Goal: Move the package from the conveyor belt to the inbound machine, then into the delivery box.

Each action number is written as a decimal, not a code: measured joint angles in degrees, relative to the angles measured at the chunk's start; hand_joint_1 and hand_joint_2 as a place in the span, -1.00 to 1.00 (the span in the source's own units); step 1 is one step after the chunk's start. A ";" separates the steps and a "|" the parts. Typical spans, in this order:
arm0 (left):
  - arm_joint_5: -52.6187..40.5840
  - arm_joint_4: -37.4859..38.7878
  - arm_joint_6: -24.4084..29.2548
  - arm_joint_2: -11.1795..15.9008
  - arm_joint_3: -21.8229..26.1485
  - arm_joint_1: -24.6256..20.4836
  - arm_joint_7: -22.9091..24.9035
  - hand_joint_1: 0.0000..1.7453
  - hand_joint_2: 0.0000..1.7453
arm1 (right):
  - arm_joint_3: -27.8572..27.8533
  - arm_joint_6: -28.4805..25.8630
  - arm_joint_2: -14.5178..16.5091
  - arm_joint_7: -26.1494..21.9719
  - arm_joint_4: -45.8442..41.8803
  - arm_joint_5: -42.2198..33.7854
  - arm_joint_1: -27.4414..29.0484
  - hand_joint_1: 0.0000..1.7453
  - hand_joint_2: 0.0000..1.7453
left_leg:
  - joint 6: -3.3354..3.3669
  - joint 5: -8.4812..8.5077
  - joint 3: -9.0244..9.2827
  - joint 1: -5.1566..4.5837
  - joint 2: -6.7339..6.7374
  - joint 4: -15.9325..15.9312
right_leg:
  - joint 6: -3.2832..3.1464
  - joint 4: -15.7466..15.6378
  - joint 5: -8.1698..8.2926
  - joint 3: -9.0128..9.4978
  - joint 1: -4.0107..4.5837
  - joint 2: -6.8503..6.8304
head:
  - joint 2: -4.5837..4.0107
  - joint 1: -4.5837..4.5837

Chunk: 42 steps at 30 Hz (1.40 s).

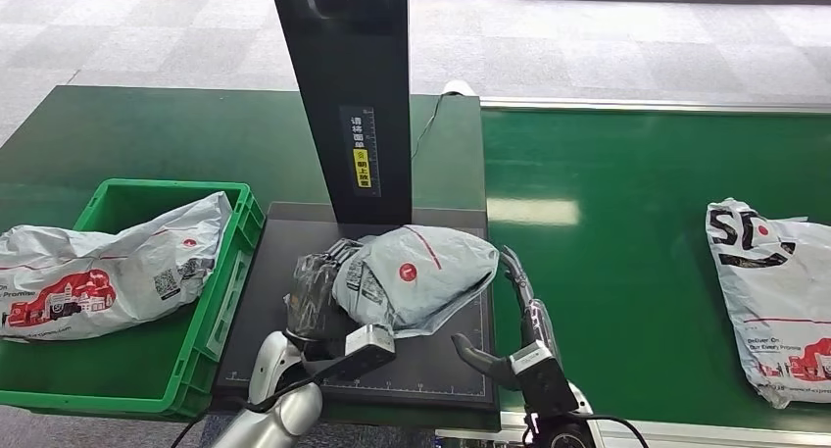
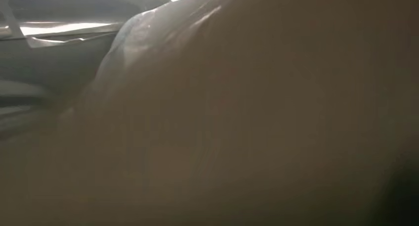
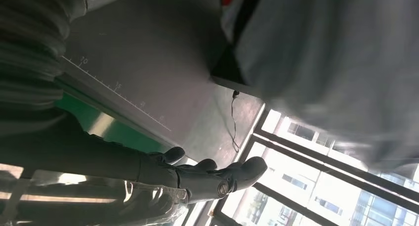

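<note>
Frame centre: my left hand (image 1: 318, 321) gripped the package (image 1: 412, 276) on the scanner plate (image 1: 431, 365) for scanning; right hand (image 1: 519, 321) open beside it.

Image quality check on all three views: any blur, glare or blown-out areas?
Head view: sharp, with a glare patch on the belt. Left wrist view: dark and out of focus, the package pressed close to the lens. Right wrist view: windows blown out; package blurred; right hand sharp.

Grey package (image 1: 416, 272) with red dot, green crate (image 1: 220, 301), green belt (image 1: 608, 262).
</note>
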 joint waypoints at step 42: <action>-22.90 -17.90 2.89 4.36 44.24 4.84 19.98 1.00 1.00 | -1.11 -6.95 -3.26 -0.36 -6.73 -0.54 9.25 -1.00 1.00 | -0.03 0.01 -0.11 0.03 0.16 -0.01 | -0.01 0.01 0.00 -0.16 0.05 0.16 | 0.00 0.02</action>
